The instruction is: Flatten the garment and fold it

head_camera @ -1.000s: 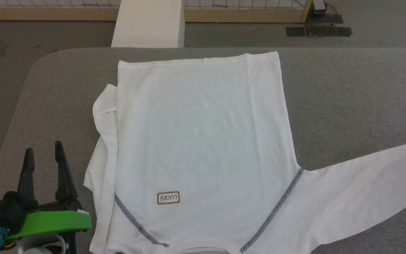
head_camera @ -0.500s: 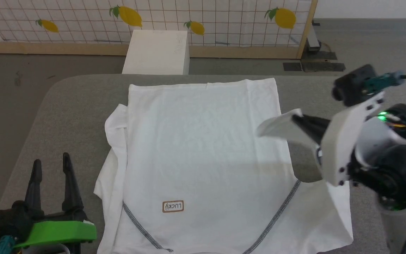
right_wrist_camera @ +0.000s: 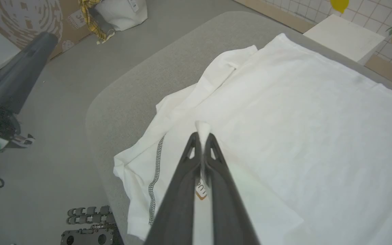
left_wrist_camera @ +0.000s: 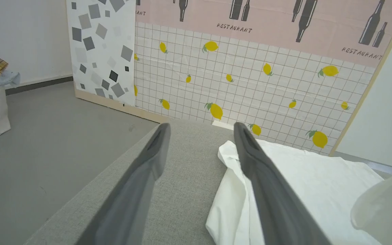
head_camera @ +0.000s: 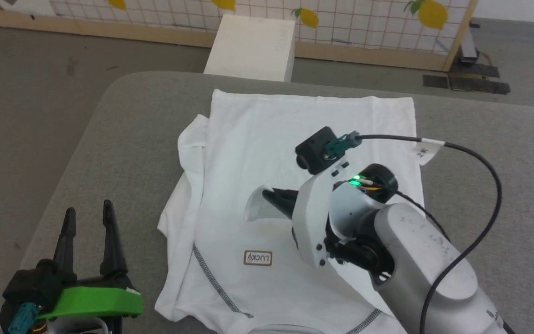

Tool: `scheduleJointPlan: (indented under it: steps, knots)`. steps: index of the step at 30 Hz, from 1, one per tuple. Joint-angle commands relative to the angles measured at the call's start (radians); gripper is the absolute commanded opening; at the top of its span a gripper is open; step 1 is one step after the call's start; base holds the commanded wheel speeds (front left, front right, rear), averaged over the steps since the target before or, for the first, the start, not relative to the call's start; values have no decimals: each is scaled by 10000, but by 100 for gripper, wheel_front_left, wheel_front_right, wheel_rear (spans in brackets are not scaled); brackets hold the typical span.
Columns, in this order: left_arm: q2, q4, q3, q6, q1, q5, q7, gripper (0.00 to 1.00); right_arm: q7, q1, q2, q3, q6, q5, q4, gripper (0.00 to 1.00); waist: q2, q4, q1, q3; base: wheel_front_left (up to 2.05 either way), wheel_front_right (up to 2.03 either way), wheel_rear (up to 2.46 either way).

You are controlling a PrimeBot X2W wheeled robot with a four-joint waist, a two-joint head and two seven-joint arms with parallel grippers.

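**White sleeve (head_camera: 254, 208) to cross the chest**

Dark left claw (head_camera: 88, 208) hangs open over the grey fabric desk (head_camera: 123, 139). Right claw (right_wrist_camera: 202, 136) pinches the sleeve above the white long-sleeved thin-fabric shirt (head_camera: 304, 125), which lies flat there. It should lay the cuff straight before releasing.

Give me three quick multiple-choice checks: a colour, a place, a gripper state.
1. What colour borders the patch on the garment? A. green B. blue C. brown
2. Where does the white box stand? A. on the garment B. beyond the table's far edge C. at the table's near edge
3. How is the right gripper? A. shut on the garment's cloth B. open over bare table C. shut on the box
Answers: 1 C: the frame around the lettering is brown. 2 B: it stands past the far edge. 3 A: white cloth pokes out between its closed fingers.
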Motion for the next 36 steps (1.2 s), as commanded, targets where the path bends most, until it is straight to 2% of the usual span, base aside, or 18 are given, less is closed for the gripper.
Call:
scheduleJointPlan:
  steps: [1,10,11,12,16,20,23,27,31,36]
  knots:
    - [-39,68,-33,10,-207,-51,-45,100,-274,-200,33,305,-13,251,284,0,0,659,1,520,0,0,0]
    - [-67,451,-198,-16,-463,-206,-113,100,-1252,-519,39,2143,-13,1242,2131,0,0,1267,1,962,0,0,0]
    - [-70,490,-210,-19,-493,-215,-117,100,-1430,-528,39,2286,-13,1445,2192,35,0,1284,1,976,0,0,0]
    - [-71,514,-207,-18,-507,-221,-120,100,-1552,-537,39,2367,-13,1661,2219,100,0,1275,1,984,0,0,0]
    - [-61,622,-127,-11,-531,-198,-127,100,-2186,-789,40,2317,-13,2952,2009,100,0,1054,1,873,0,0,0]
    - [40,698,-76,-48,-512,-133,-130,100,-3104,-1233,40,1463,-13,3440,1854,100,0,738,1,616,0,0,0]
    - [131,744,-34,-58,-467,-109,-131,100,-3764,-1433,-17,397,-13,2957,1855,100,0,451,1,439,0,0,0]
    - [260,823,-38,-80,-401,-113,-80,100,-4441,-1185,-454,-1322,-13,1955,1677,100,0,44,1,248,0,0,0]
    - [355,905,-75,-91,-429,-153,65,100,-4917,-326,-701,-3391,-13,1012,1206,100,0,-323,1,147,0,0,0]
    - [423,1017,-154,-105,-554,-238,264,100,-5062,1124,-512,-6266,-13,-268,252,100,0,-732,1,203,0,0,0]
